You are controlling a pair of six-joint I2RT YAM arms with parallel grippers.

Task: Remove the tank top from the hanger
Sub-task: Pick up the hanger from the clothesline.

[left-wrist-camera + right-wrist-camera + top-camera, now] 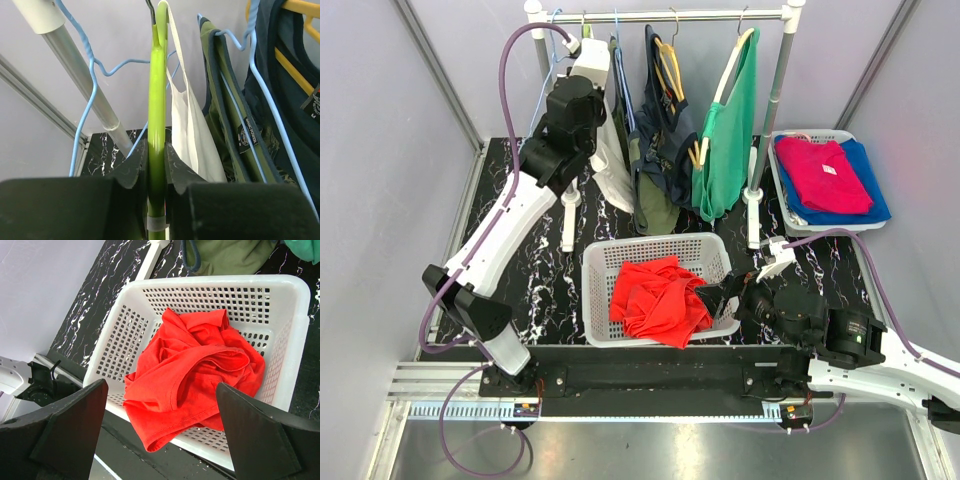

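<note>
- We judge the step in hand to be securing the hanger. The left hand [156, 161] is pinching the lime-green hanger [157, 95], one finger pressed against each side of it.
- The white tank top [192, 130] is not yet off. It hangs from that hanger on the rail [670, 15], at about 11 o'clock over the tabletop [535, 265].
- The right hand [161, 390] is spread wide and holds nothing. It hovers at the 4 o'clock corner of the white basket [120, 335], above a crumpled red garment [200, 365].
- As we see it, the next move calls for lifting the hook clear of the rail. The straps can then be slid off the hanger's shoulders, which probably needs the free right hand on the fabric.
- The strap may catch on the neighbouring blue wire hanger [90, 95], which sits just beside it.
- The left wrist view alone shows the pinch itself and how tightly the olive tank top [225, 125] crowds in at 3 o'clock.
- The top view alone shows the whole rack, both arms, and the basket waiting at 6 o'clock.
- The right wrist view alone shows the basket's contents in detail.
</note>
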